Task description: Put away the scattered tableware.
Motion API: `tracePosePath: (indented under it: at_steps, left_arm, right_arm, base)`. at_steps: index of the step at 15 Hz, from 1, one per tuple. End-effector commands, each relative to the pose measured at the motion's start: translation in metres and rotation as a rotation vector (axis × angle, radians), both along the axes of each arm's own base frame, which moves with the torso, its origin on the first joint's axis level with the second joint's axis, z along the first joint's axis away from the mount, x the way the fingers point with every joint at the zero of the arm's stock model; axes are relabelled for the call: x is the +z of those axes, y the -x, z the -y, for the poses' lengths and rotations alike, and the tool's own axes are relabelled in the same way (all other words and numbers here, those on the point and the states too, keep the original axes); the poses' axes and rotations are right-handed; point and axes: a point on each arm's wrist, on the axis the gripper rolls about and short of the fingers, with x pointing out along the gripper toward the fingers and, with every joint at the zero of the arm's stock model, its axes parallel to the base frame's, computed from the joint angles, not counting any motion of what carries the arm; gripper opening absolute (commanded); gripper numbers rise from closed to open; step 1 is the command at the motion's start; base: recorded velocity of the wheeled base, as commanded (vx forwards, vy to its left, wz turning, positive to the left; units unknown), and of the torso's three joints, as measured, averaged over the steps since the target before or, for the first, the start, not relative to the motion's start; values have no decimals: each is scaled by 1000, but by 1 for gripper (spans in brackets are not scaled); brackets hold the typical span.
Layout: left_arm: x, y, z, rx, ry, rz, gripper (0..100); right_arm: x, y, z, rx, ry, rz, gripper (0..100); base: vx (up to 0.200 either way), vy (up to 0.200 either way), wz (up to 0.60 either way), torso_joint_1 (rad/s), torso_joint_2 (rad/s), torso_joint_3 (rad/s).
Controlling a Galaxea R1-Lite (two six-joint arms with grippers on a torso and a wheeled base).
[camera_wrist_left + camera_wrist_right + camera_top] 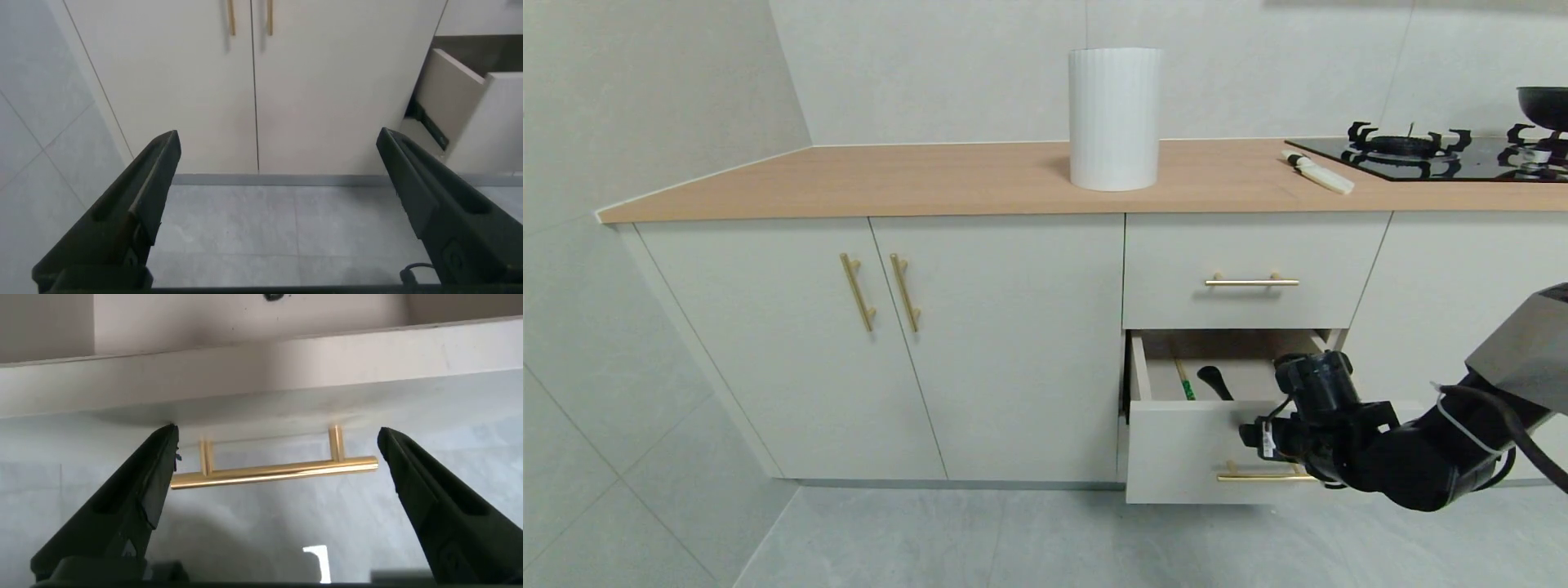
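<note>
The lower drawer (1205,445) stands pulled out from the cabinet run, its front panel carrying a gold bar handle (274,471). Inside the drawer, towards its rear, lie a slim green-ended utensil (1183,380) and a black-handled utensil (1215,382), side by side. The right gripper (276,439) sits directly in front of the drawer's face with its jaws spread wide, released and grasping nothing; the handle lies across the gap between them, unclamped. The left gripper (276,140) is low, off to the left of the drawer and facing the cabinet doors, likewise released and empty. On the worktop (915,175) above the drawer and slightly right of it rests a cream-coloured utensil (1316,172), not yet put away. A white ribbed canister (1114,118) stands on the worktop above the drawer's left edge. A black hob (1421,157) lies above and farther right of the drawer.
</note>
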Motion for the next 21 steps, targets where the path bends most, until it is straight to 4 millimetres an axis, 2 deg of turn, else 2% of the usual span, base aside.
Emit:
tracePosePath:
  at_steps: [1, 7, 9, 14, 21]
  left_arm:
    - [0, 0, 0, -1, 0, -1, 100]
    - [0, 0, 0, 0, 0, -2, 100]
    - [0, 0, 0, -1, 0, -1, 100]
    - [0, 0, 0, -1, 0, -1, 100]
    - [0, 0, 0, 0, 0, -1, 100]
  right_arm:
    - [-7, -20, 6, -7, 19, 10, 100]
    - [-8, -68, 0, 0, 28, 97, 100]
    - [-9, -75, -2, 7, 19, 109, 100]
    - [-10, -108, 0, 7, 15, 174, 100]
    - [-17, -131, 6, -25, 3, 212, 100]
  base:
    - [0, 0, 0, 0, 0, 0]
    - [0, 0, 0, 0, 0, 0]
    - [0, 0, 0, 0, 0, 0]
    - [0, 0, 0, 0, 0, 0]
    - [0, 0, 0, 0, 0, 0]
